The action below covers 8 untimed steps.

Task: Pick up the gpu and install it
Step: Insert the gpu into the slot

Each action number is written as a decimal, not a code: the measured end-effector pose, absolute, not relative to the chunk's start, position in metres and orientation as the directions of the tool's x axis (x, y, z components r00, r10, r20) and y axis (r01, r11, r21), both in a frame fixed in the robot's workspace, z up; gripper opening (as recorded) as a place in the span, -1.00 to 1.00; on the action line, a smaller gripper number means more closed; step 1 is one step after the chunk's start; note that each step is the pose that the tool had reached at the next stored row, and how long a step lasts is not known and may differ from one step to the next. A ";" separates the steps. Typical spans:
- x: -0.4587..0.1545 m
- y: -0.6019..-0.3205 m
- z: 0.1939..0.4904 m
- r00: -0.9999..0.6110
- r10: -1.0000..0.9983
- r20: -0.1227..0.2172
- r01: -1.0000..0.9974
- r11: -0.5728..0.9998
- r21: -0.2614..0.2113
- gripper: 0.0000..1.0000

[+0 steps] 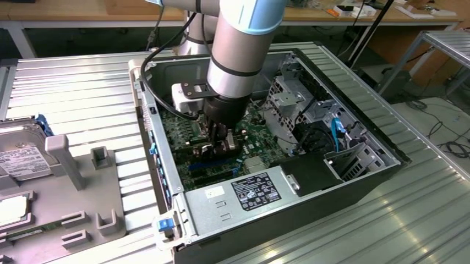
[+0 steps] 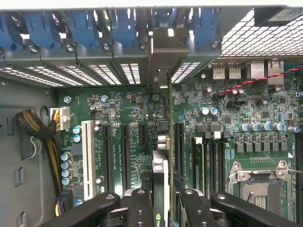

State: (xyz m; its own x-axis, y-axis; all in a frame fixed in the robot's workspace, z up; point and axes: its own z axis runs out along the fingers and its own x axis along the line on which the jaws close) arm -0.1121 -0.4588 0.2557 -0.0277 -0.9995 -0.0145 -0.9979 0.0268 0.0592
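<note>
At the bottom centre of the wrist frame we see the gripper (image 2: 161,208), its black fingers (image 2: 140,208) closed on the gpu (image 2: 161,170), which stands on edge between them. We read the card as upright over the motherboard (image 2: 123,113), running up the frame between the black expansion slots (image 2: 124,156), with its silver end bracket (image 2: 163,52) reaching the row of rear slot openings and blue clips (image 2: 123,28) at the top of the frame. Whether the card is fully seated in a slot we cannot tell.

Lower left in the exterior view, nearest us, a grey fixture tray (image 1: 81,187) sits on the ribbed metal surface (image 1: 81,88), with a hard drive (image 1: 22,159) at its left edge. At mid-frame lies the open computer case (image 1: 242,214), its power supply (image 1: 246,192) at the near end. The arm (image 1: 239,49) comes down from the top of the frame into the case, and the gripper (image 1: 219,144) is low over the green board with the gpu (image 1: 231,140) between its fingers.
</note>
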 end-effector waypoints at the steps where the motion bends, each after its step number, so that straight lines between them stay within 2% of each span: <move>1: -0.112 -0.459 0.256 -0.028 -1.000 -0.015 -0.998 0.027 0.059 -0.47; 8: -0.112 -0.459 0.255 -0.028 -1.000 -0.015 -0.998 0.027 0.059 -0.47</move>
State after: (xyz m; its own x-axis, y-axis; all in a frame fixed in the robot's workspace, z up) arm -0.1121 -0.4588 0.2548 -0.0277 -0.9995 -0.0147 -0.9979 0.0268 0.0591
